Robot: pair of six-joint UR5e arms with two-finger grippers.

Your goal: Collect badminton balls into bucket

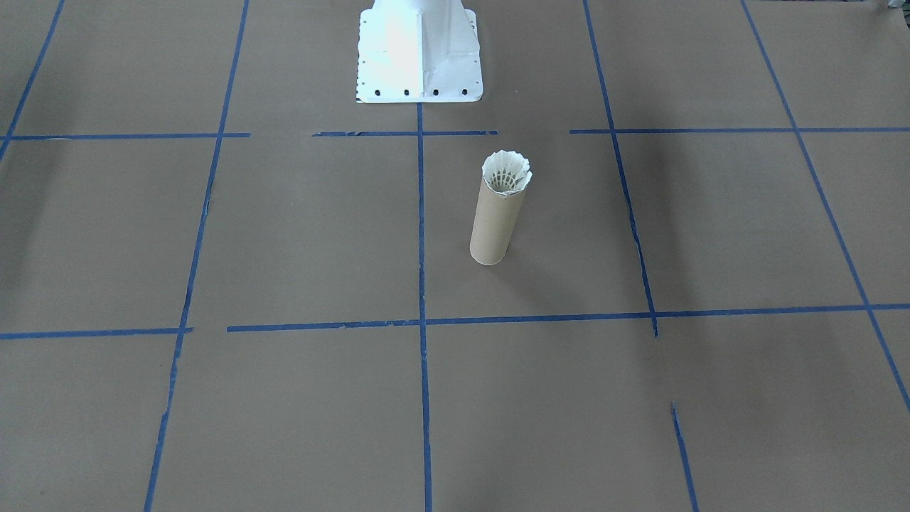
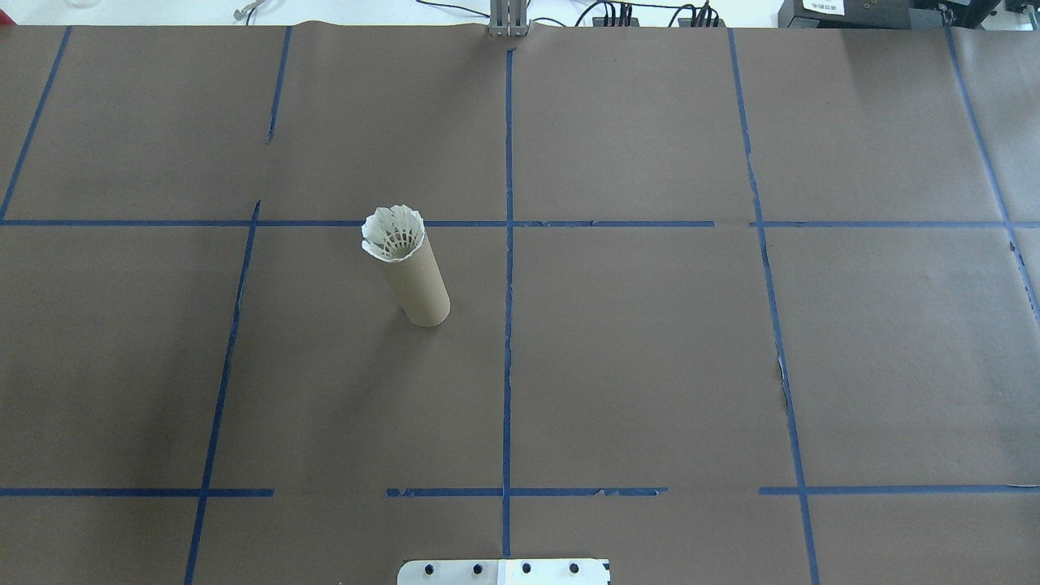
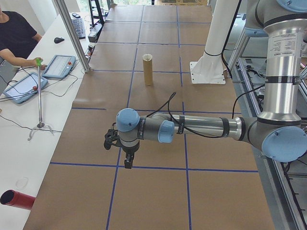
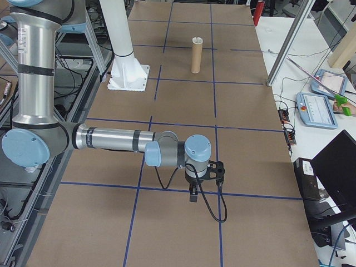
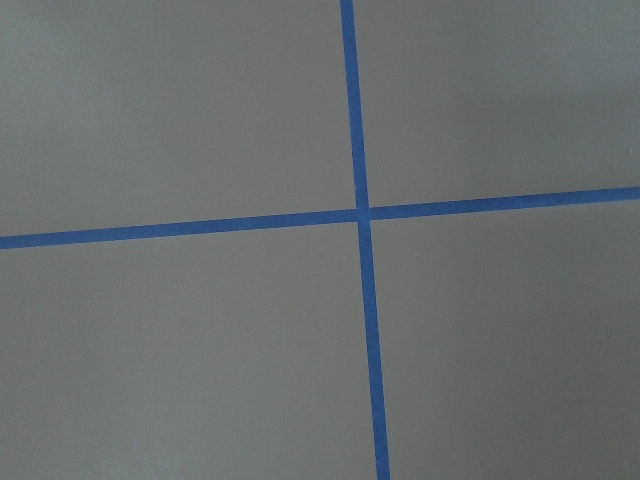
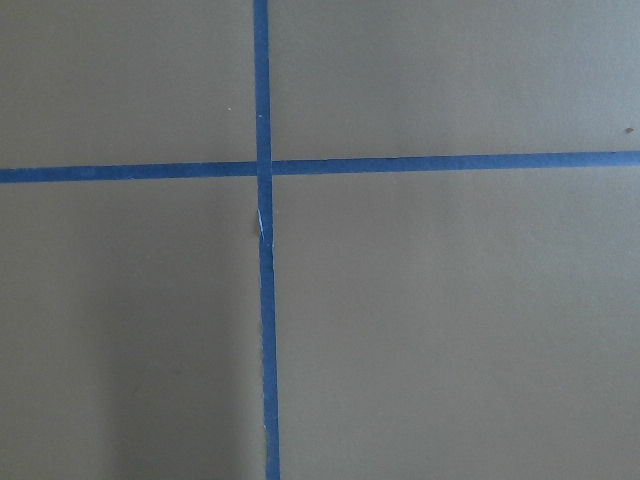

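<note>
Now, line by line:
Tube: the brown cardboard tube (image 2: 417,280) stands up straight on the brown paper table (image 2: 650,366), just left of the blue tape line down the middle in the overhead view. Nothing is touching it.
Shuttlecock: the white shuttlecock (image 2: 393,234) sits in the top of the tube, feathers up. The feather ring pokes out a little over the rim. Its tip is hidden inside.
Left gripper: the left gripper (image 3: 128,163) hangs over the table at the near end in the left side view, well apart from the tube. It points down. I cannot tell if its fingers are apart or together.
Right gripper: the right gripper (image 4: 193,196) hangs over the table at the near end in the right side view, also far from the tube. It points down too. I cannot tell its fingers either.
Wrist cameras: both show only brown paper and a blue tape cross (image 5: 362,212).
Robot base: the white metal base (image 1: 418,53) is near the tube, not touching it.
Person: a person in a black shirt (image 3: 17,36) sits at the side table by a tablet (image 3: 60,66).
</note>
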